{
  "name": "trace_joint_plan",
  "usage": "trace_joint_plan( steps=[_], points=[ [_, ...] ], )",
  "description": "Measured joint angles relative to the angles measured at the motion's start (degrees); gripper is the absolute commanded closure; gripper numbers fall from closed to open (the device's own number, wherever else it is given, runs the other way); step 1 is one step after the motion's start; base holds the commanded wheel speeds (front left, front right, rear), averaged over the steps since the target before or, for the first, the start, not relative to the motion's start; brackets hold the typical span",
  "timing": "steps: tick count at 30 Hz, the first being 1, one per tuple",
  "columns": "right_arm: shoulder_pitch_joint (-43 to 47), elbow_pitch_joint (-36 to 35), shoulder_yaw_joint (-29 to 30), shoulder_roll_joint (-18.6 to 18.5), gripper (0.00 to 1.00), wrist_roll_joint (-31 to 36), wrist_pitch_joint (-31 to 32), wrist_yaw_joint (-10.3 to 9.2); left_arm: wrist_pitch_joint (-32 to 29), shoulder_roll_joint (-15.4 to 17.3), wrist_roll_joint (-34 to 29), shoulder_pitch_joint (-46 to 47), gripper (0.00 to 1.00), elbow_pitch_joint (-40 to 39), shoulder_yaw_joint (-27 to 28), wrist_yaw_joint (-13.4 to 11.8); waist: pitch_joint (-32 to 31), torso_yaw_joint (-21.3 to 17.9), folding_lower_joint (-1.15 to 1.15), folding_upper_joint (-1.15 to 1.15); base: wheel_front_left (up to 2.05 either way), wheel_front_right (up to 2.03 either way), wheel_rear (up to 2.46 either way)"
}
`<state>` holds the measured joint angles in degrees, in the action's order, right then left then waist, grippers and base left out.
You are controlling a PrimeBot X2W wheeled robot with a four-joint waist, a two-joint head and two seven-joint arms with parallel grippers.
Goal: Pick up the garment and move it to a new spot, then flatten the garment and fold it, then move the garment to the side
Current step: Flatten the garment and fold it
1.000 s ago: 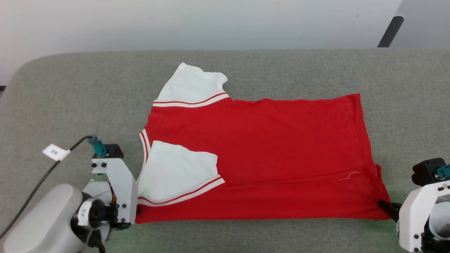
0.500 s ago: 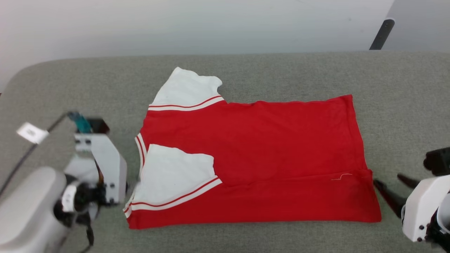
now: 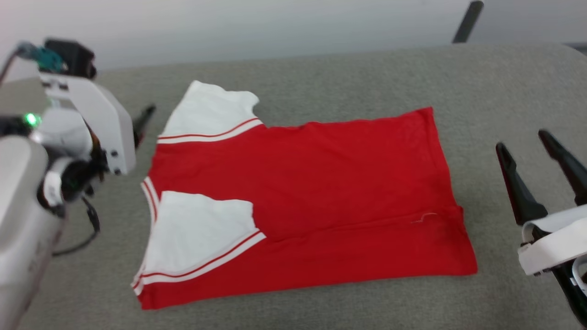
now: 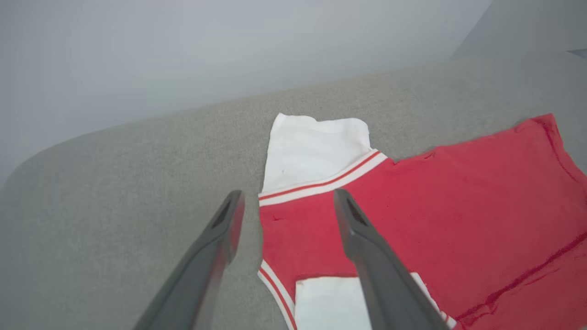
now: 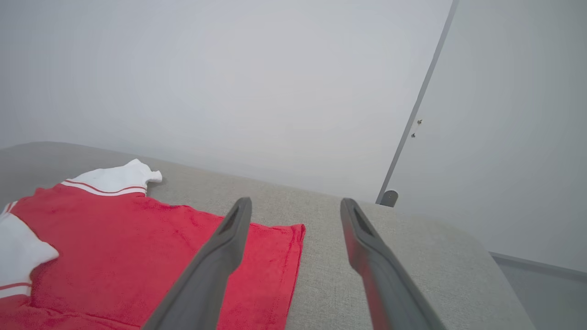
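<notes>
The garment [image 3: 321, 183] is a red shirt with white sleeves, lying flat on the grey padded table [image 3: 321, 68]. Its near long edge is folded over, and one white sleeve [image 3: 197, 233] lies folded onto the red body. The other sleeve [image 3: 208, 110] sticks out at the far left corner. My left gripper [image 3: 144, 114] hovers left of that far sleeve. In the left wrist view the left gripper [image 4: 288, 195] is open above the garment [image 4: 458, 206], holding nothing. My right gripper [image 3: 523, 144] stands open and empty beyond the garment's right edge. The right wrist view shows the same: right gripper [image 5: 296, 201], garment [image 5: 137, 243].
A dark pole [image 3: 467, 20] stands behind the table at the back right, also seen as a pole foot [image 5: 389, 198]. A pale wall runs behind the table. A black cable [image 3: 87, 229] hangs from my left wrist. Bare grey padding surrounds the garment on all sides.
Both grippers have opened and let go of the garment's near corners, then risen and drawn away from it. The head camera has also shifted, so the whole picture has tilted.
</notes>
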<state>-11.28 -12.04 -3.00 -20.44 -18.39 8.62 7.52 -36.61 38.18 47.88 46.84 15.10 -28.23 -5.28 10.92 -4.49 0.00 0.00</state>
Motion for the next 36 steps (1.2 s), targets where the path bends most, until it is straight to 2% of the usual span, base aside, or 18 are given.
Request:
trace_joint_plan(
  steps=[6, 12, 18, 30, 36],
  points=[
    [-1.4, -0.3, 0.1, 3.5, 0.0, 5.4, -8.7, 0.0, 5.0, -0.8, -2.3, 6.0, 0.0, 6.1, 0.2, 3.4, 2.6, -2.8, 0.0, 0.0, 0.0, 0.0, 0.0],
    [-1.6, -1.3, -0.6, 5.4, 0.0, 7.3, -10.2, 0.0, 6.1, -0.4, -4.0, 13.1, 0.0, 12.0, -0.1, 6.6, 6.4, -5.8, 0.0, 0.0, 0.0, 0.0, 0.0],
    [-1.7, -2.9, -1.8, 7.8, 0.0, 7.6, -11.5, 0.0, 3.2, 1.1, -5.3, 19.6, 0.0, 17.8, -1.0, 8.9, 11.0, -8.8, 0.01, 0.0, 0.0, 0.0, 0.0],
    [-1.8, -1.8, -3.2, 10.1, 0.0, 6.3, -12.9, 0.0, -5.0, 2.6, -6.7, 27.4, 0.0, 26.1, -3.9, 10.6, 19.2, -14.1, 0.01, 0.0, 0.0, 0.0, 0.0],
    [-2.5, -1.1, -3.9, 10.3, 0.0, 5.3, -13.1, 0.0, -8.9, 3.5, -8.0, 30.1, 0.0, 29.9, -5.1, 9.6, 22.1, -15.6, 0.0, 0.0, 0.0, 0.0, 0.0]
  ],
)
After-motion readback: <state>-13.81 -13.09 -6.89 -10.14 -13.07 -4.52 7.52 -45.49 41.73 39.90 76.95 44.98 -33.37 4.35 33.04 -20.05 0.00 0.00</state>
